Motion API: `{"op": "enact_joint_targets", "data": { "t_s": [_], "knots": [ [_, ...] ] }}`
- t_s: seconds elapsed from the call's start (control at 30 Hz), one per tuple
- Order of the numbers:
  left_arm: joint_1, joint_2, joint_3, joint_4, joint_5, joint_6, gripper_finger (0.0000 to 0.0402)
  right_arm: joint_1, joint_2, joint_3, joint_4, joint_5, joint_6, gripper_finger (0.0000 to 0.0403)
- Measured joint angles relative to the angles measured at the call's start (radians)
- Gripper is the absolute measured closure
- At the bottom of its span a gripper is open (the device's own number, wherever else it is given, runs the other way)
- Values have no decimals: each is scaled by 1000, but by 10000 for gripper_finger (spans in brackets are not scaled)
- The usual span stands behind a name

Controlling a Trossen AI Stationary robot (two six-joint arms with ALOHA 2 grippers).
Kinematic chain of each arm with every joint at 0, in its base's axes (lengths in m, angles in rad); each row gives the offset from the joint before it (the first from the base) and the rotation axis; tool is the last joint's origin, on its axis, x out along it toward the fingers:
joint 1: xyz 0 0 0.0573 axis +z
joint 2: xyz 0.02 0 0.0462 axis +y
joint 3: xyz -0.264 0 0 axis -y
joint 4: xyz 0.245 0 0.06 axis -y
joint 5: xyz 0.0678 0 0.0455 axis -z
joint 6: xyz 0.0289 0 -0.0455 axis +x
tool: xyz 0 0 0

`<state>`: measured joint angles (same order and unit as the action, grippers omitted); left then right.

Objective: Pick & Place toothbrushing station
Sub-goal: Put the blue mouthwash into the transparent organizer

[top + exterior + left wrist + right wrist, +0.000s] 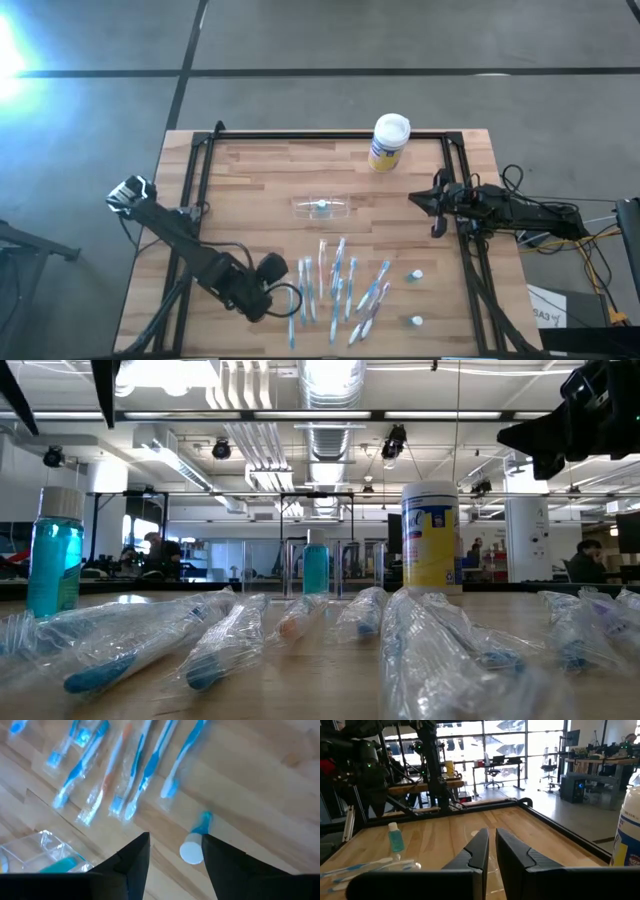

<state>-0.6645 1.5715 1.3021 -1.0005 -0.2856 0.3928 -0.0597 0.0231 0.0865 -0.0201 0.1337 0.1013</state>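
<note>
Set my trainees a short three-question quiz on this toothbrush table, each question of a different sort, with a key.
1. True or false: in the high view, the clear holder lies between the yellow canister and the wrapped toothbrushes.
2. Of the left claw and the right claw, which stands open? A. left B. right
3. Fill in: ___ small bottles stand beside the toothbrushes, on the right arm's side.

Key: 1 true; 2 A; 3 two.

Grey floor (320,40) crossed by dark seams surrounds the table. Beyond it, ceiling ducts (330,390), strip lights, tall windows (505,735), desks and office chairs (492,767).
</note>
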Motion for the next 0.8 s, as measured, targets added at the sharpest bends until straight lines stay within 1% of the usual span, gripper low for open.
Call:
{"op": "enact_joint_targets", "data": {
  "t_s": [0.17,0.43,0.7,0.8],
  "knots": [
    [-3,0,-24,5,-9,33,218,0,0,-15,0,0,-4,369],
    [-3,0,-74,6,-7,40,218,0,0,-16,2,0,-3,369],
    [-3,0,-80,30,12,28,218,0,0,-18,4,1,1,369],
    [0,-1,-90,33,15,52,218,0,0,-18,4,1,1,369]
  ]
}}
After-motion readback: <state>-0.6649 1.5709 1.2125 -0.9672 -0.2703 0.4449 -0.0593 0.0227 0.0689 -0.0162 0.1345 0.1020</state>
